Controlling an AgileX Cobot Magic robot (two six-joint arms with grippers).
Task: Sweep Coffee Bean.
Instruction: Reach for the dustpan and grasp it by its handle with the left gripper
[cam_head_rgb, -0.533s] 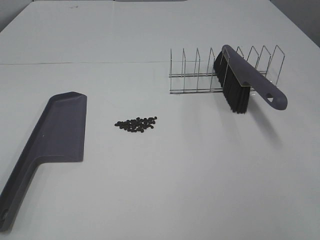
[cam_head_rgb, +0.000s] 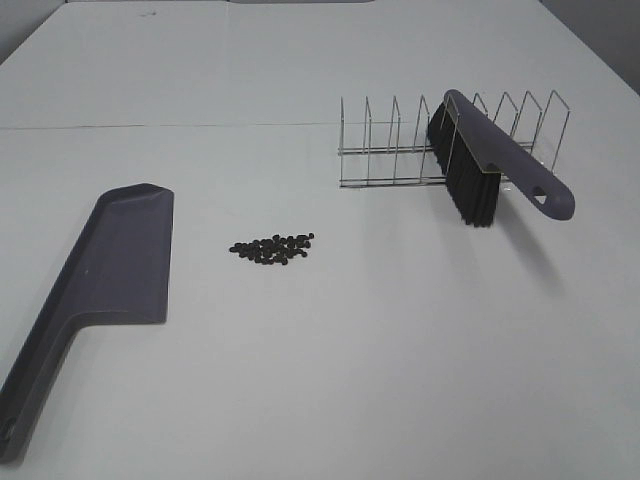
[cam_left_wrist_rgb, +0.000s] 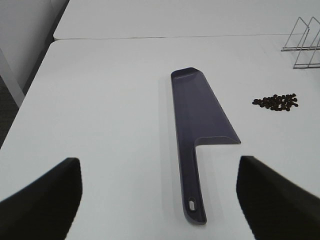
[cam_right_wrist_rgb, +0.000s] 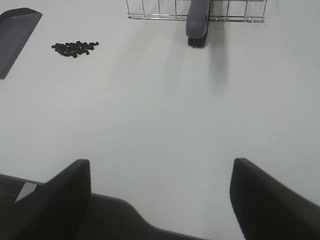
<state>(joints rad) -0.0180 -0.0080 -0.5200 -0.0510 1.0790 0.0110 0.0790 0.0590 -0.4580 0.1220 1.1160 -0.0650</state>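
- Opening step, with nothing picked up: the left gripper (cam_left_wrist_rgb: 159, 192) and right gripper (cam_right_wrist_rgb: 160, 192) hang empty, fingers spread wide.
- Next, I judge, the right takes the brush (cam_head_rgb: 487, 158) leaning in the wire rack (cam_head_rgb: 392, 150), and the left takes the dustpan (cam_head_rgb: 120, 255) (near the desk's (cam_head_rgb: 400, 350) left edge).
- The coffee bean (cam_head_rgb: 272, 249) cluster lies mid-desk, between dustpan and brush — well apart from all fingers.

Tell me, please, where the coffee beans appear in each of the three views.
Exterior high: coffee beans left of centre, between dustpan and wire rack.
Left wrist: coffee beans between dustpan and a wire rack corner.
Right wrist: coffee beans between dustpan corner and brush.
Shared landmark: the dustpan, beside the beans in all views.
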